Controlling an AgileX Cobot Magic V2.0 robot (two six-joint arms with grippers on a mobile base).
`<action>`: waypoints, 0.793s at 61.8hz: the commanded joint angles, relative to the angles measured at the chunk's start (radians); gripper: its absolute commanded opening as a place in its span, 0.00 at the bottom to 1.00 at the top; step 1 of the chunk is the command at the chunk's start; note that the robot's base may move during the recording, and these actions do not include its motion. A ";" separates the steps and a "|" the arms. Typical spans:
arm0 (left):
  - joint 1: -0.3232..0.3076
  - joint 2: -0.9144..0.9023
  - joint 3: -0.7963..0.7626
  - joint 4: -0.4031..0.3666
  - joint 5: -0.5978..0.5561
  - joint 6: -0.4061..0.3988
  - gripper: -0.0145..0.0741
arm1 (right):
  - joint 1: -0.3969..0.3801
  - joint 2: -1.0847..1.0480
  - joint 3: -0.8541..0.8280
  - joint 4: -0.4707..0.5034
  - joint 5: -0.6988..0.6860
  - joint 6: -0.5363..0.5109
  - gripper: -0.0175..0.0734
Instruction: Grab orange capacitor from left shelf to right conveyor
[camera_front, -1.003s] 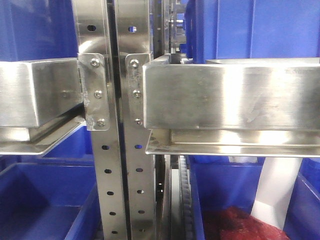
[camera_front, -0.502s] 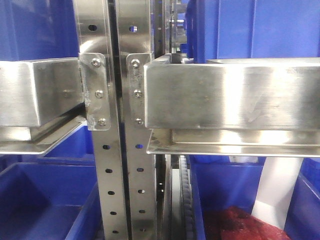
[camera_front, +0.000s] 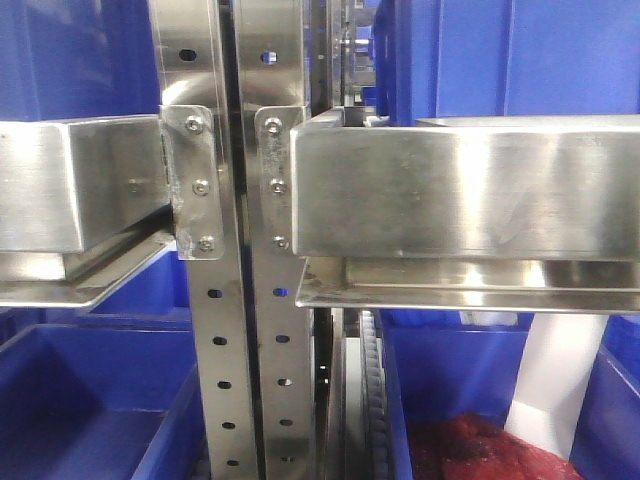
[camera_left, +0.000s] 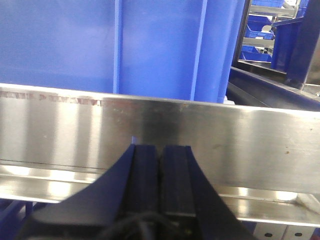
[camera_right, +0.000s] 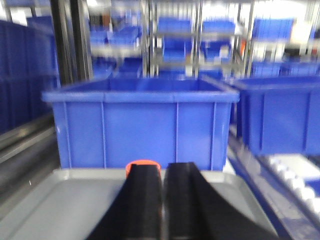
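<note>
The orange capacitor (camera_right: 142, 164) shows only as an orange rim. It stands on a grey tray (camera_right: 60, 200) in front of a blue bin (camera_right: 140, 125), just beyond the left fingertip of my right gripper (camera_right: 163, 167). That gripper is partly open and empty, its black jaws apart. My left gripper (camera_left: 160, 148) is shut and empty, close in front of a brushed steel ledge (camera_left: 240, 135) of the left shelf (camera_front: 225, 330). No gripper shows in the front view. The right conveyor is out of view.
The front view is filled by perforated steel posts, two steel ledges (camera_front: 470, 185) and blue bins (camera_front: 90, 400). One bin at the lower right holds dark red material (camera_front: 470, 450) beside a white post (camera_front: 555, 375). More blue bins (camera_right: 280, 115) stand right of the tray.
In the front view the rack has drifted a few pixels to the right. Nothing else differs.
</note>
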 joint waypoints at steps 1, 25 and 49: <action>-0.001 -0.019 -0.005 0.000 -0.089 -0.001 0.05 | -0.001 0.114 -0.068 -0.012 -0.069 -0.009 0.65; -0.001 -0.019 -0.005 0.000 -0.089 -0.001 0.05 | 0.050 0.394 -0.080 -0.013 -0.119 -0.009 0.86; -0.001 -0.019 -0.005 0.000 -0.089 -0.001 0.05 | 0.085 0.614 -0.080 -0.016 -0.327 -0.009 0.86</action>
